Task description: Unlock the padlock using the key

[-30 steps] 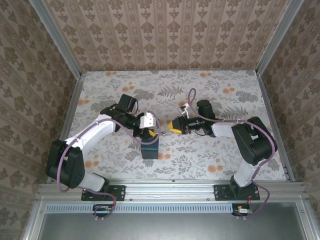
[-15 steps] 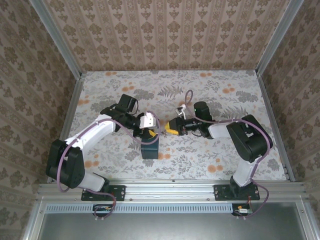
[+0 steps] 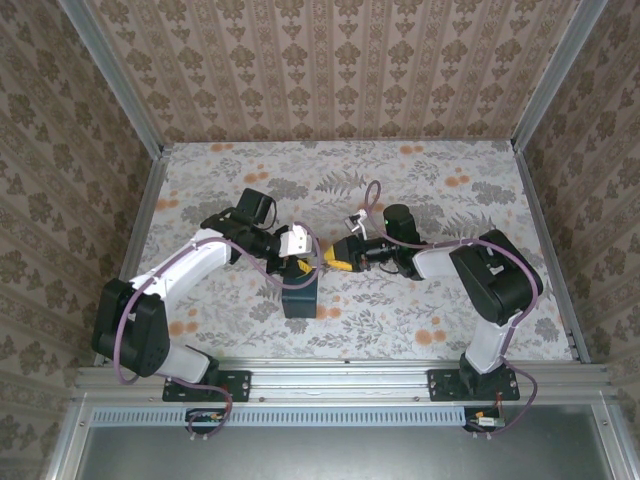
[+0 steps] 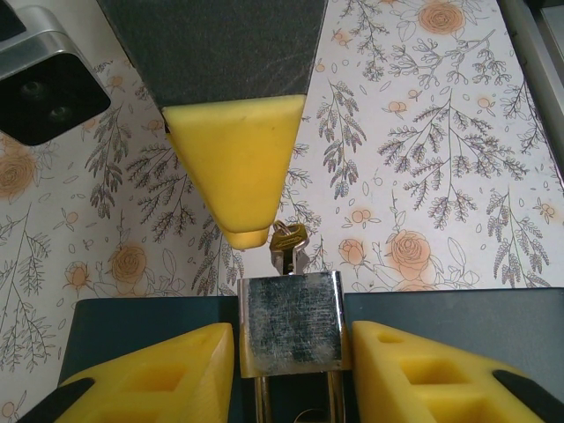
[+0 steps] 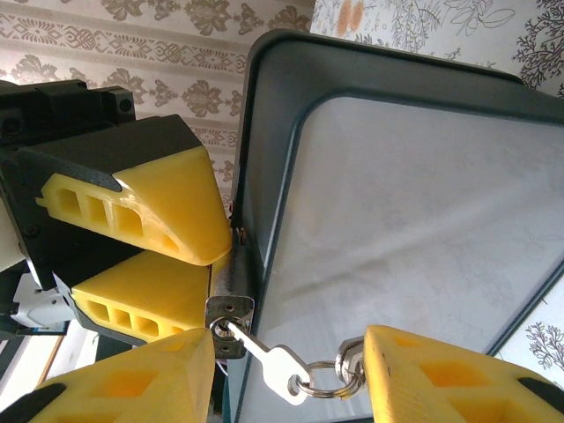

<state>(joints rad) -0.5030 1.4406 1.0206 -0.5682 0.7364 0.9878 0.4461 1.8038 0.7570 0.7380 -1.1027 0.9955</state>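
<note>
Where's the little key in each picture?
Top view: too small to make out; look where the left pincer and right pincer meet, mid-picture.
Left wrist: centre, the key sticks out above the padlock.
Right wrist: bottom centre, tip in the padlock, ring to its right.
Shared landmark: the silver padlock in the left pincer's grip.

Robot lab test cell: patterned panel walls (image 3: 330, 70), floral-print tabletop (image 3: 410, 320), robot arms (image 3: 180, 265) bolted on aluminium rail (image 3: 340, 373).
</note>
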